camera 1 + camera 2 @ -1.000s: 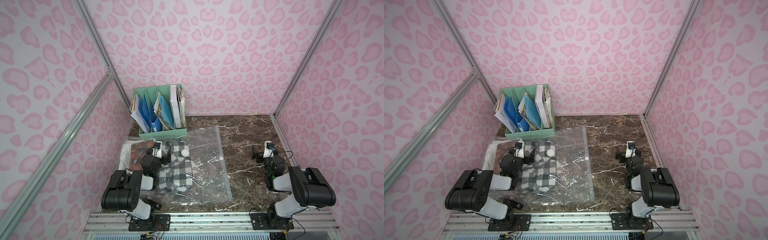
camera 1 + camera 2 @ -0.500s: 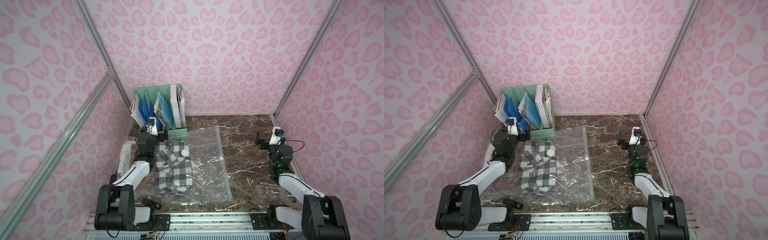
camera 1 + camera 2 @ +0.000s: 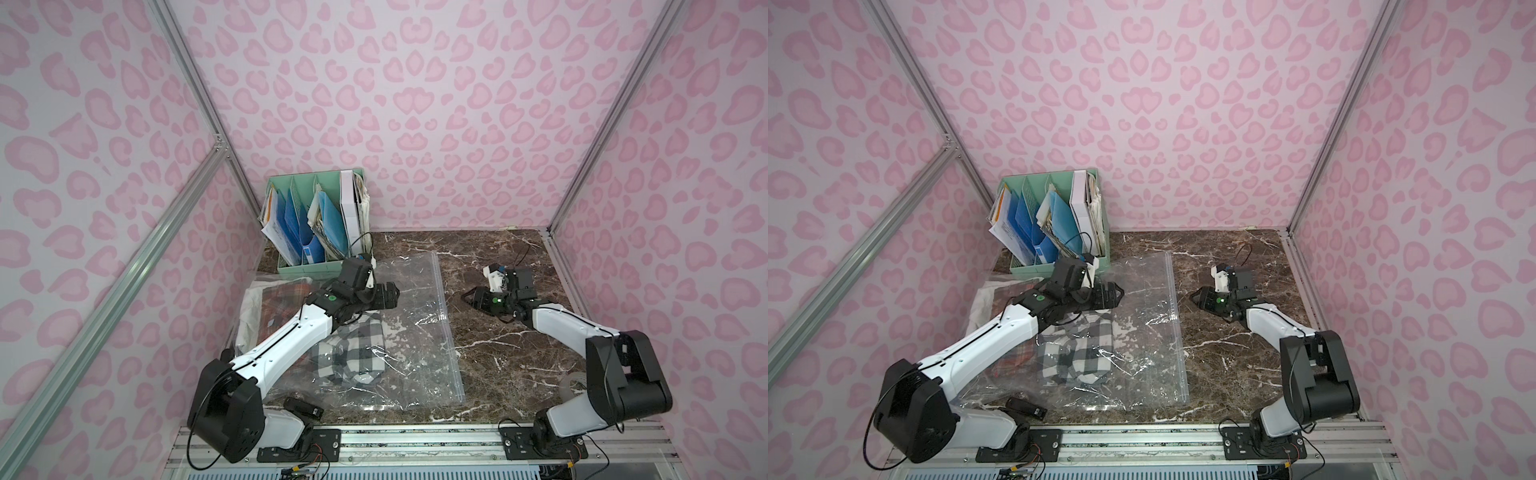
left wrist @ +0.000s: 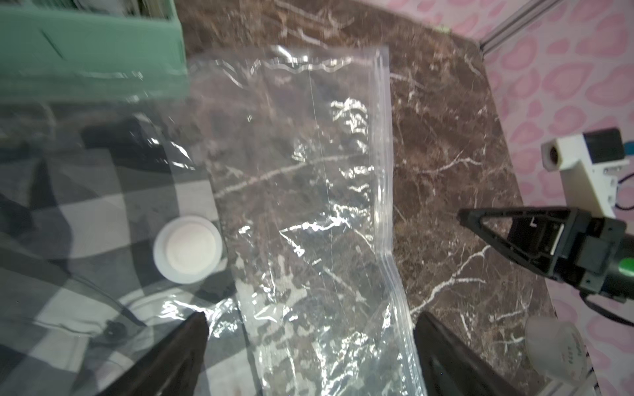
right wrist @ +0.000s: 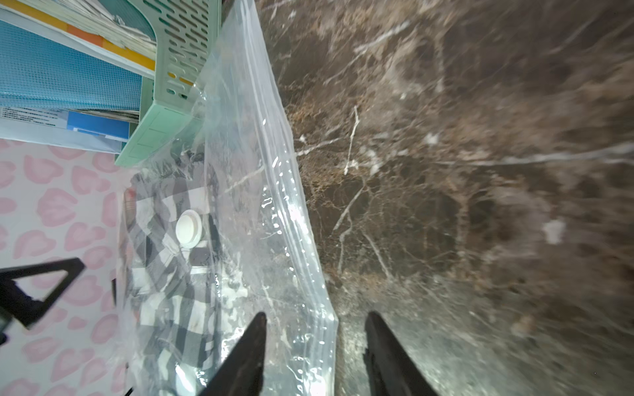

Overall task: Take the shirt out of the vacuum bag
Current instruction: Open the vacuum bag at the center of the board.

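While my left pincer (image 3: 390, 296) hovered wide open above the vacuum bag (image 3: 415, 324), my right pincer (image 3: 466, 296) stood partly open and empty beside its zip-seal strip (image 3: 443, 309).

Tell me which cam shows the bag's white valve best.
Left wrist: the valve sits large and unobstructed, over the checked shirt. Right wrist shows it smaller. In both top views the left arm covers it.

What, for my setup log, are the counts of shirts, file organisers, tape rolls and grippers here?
Shirts: 2, checked shirt and red plaid shirt
File organiser: 1
Tape roll: 1
Grippers: 2, left gripper and right gripper
Total: 6
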